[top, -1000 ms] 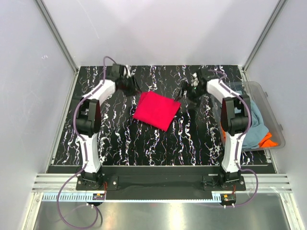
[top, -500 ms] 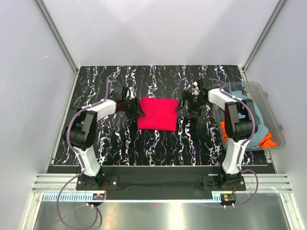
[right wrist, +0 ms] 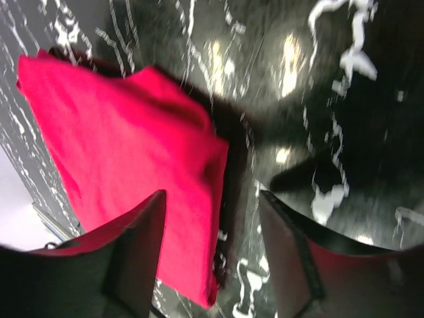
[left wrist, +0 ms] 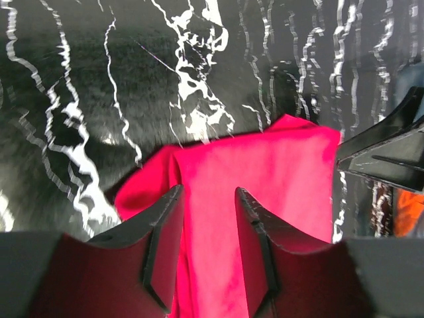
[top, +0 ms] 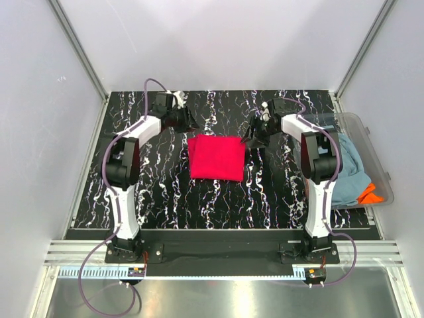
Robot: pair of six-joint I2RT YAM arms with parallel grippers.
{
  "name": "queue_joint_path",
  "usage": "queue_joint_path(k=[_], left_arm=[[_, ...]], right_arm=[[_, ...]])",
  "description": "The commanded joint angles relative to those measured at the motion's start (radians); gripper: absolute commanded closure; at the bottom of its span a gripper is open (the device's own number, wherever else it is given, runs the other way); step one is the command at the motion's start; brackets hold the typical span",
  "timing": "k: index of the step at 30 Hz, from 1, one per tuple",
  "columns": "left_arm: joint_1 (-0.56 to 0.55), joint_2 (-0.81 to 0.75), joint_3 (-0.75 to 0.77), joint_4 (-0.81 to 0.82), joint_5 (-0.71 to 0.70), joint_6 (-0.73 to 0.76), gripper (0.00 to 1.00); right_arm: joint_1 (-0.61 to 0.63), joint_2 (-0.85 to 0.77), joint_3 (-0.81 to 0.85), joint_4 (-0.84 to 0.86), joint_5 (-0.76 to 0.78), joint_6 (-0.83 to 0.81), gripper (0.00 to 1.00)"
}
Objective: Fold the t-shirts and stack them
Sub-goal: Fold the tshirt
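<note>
Now: red t-shirt (top: 216,158) lies folded into a compact rectangle mid-desk, a little skewed. It sits between the two arms and neither holds it.

Left gripper (top: 187,122) hangs off the shirt's far left corner. Its wrist view shows the jaws parted with only cloth below them, so it is released and empty. Right gripper (top: 254,137) sits just beside the far right corner, open but closing, with the shirt's edge between its fingers.

Grey-blue shirt (top: 351,162) and orange shirt (top: 368,194) are bunched together in the tub (top: 386,185) at the right edge of the desk (top: 165,192). Neither looks folded. My read: one shirt done, two to go.

Risks from here:
- The left wrist view shows a raised ridge and a loose lobe of cloth at the far left corner of the fold. A low sideways pass by either gripper could snag that and open the fold.
- The right gripper is close to the shirt's edge. If it swings toward the tub without lifting first, a finger may drag the rectangle.
- The two tub shirts overlap, so a deep pinch could bring both out tangled.
- Stacking onto a skewed base would leave the pile crooked, and any slide on placement could ruck the red one.
</note>
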Motion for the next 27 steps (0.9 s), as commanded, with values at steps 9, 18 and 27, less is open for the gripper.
queue_joint_path(k=[9,18,27], left_arm=[[-0.032,0.150,0.126,0.007,-0.017,0.053,0.54],[-0.030,0.185,0.159,-0.007,0.004,0.045,0.55],[-0.027,0.202,0.187,-0.019,0.030,0.034,0.95]], right_arm=[[-0.003,0.094,0.096,0.043,-0.018,0.016,0.45],[-0.010,0.126,0.124,0.044,-0.033,0.021,0.58],[-0.019,0.120,0.171,0.040,-0.041,0.033,0.74]])
